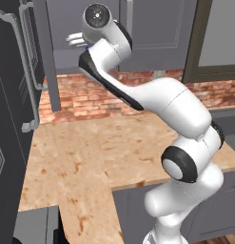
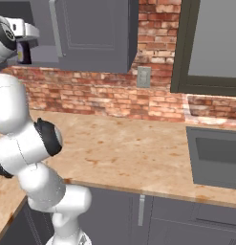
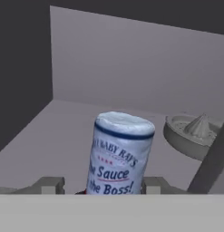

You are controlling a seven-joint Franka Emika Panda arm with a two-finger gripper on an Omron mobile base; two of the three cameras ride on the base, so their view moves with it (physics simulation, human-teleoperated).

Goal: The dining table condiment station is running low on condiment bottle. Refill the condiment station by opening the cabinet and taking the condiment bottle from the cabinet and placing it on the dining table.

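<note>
Inside the cabinet (image 3: 131, 59), the condiment bottle (image 3: 119, 154) is standing between the gripper's (image 3: 102, 186) fingertips, its base cut off, and whether they are clenching it is unclear

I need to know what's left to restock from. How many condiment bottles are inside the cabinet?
1. The condiment bottle stands on the cabinet shelf between the gripper fingertips, left of a grey juicer. More may sit outside the hand view.

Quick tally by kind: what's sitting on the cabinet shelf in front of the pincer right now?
Condiment bottle, between the pincer fingertips: 1
Grey citrus juicer, to its right in the hand view: 1
Total: 2
</note>
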